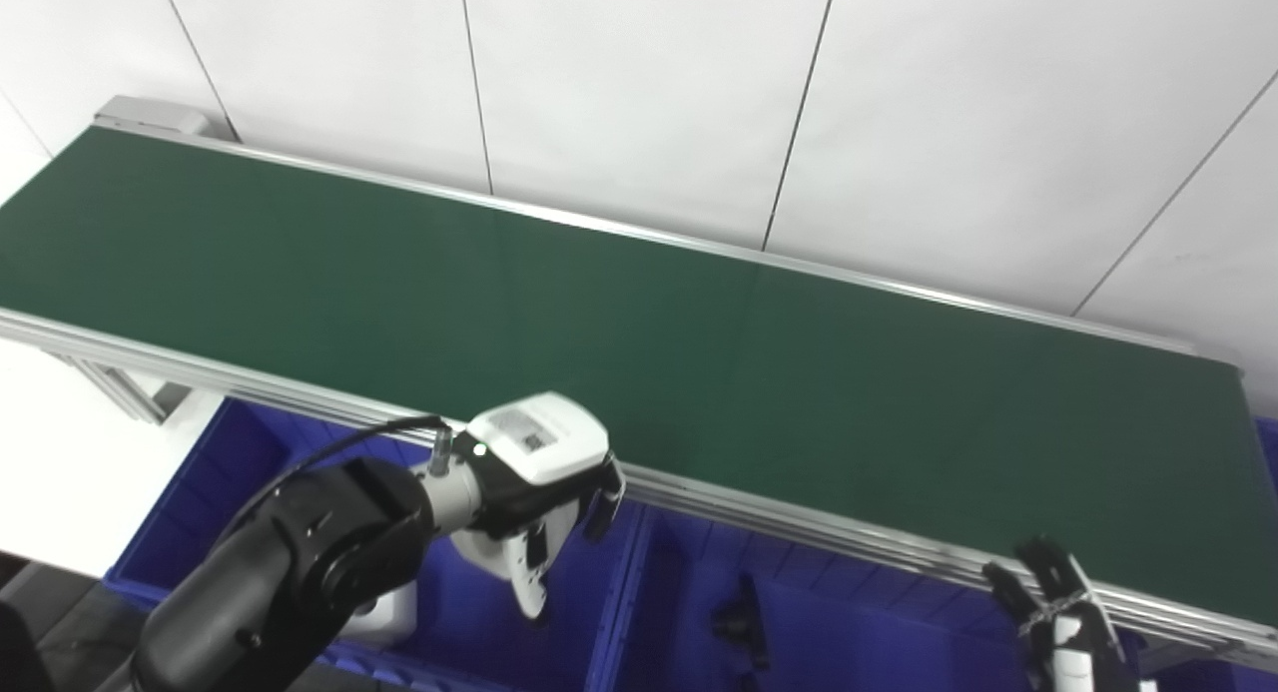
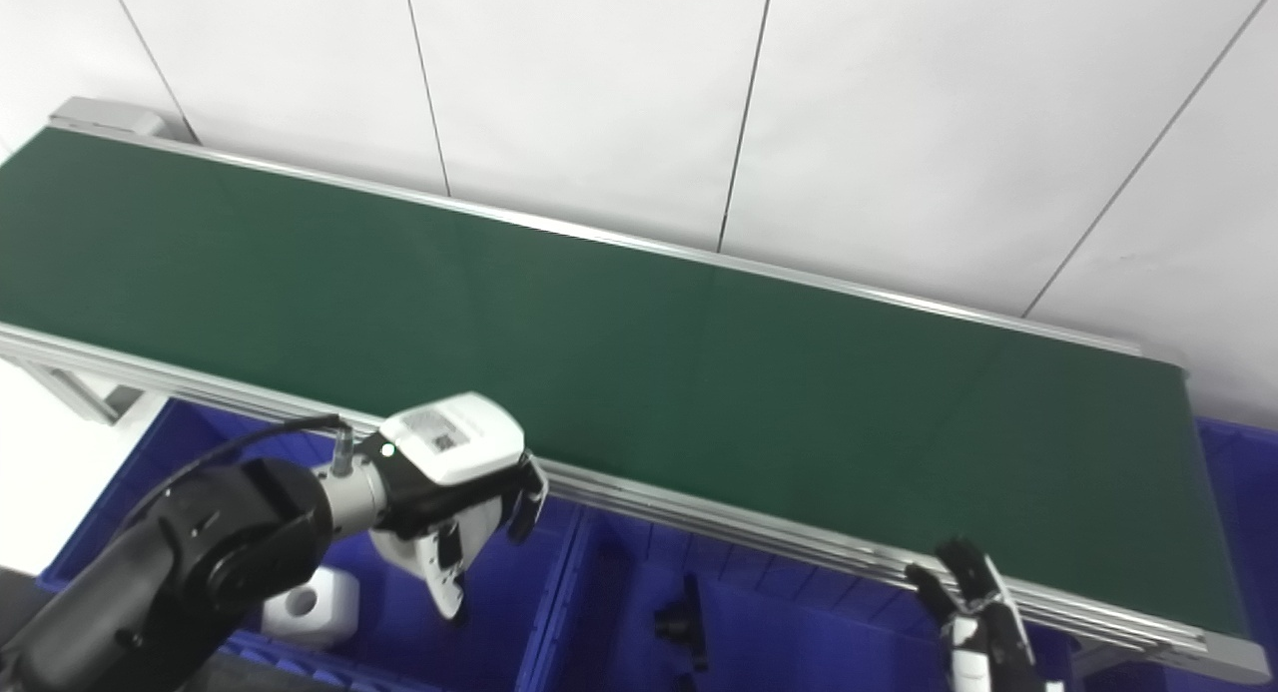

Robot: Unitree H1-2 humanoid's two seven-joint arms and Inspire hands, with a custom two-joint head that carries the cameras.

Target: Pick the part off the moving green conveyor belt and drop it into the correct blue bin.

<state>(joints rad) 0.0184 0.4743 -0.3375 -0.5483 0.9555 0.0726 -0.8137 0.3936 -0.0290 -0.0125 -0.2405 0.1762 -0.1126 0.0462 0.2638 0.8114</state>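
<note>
left eye view, two hands, left hand, right hand, one belt

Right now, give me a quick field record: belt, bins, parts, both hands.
belt: green conveyor belt, no part visible on it
bins: blue bins below the near rail
parts: white part in the left bin; black part in the next bin
left hand: left hand over the left bin, fingers pointing down, holding a white part
right hand: right hand at the bottom edge, fingers apart, empty
</note>
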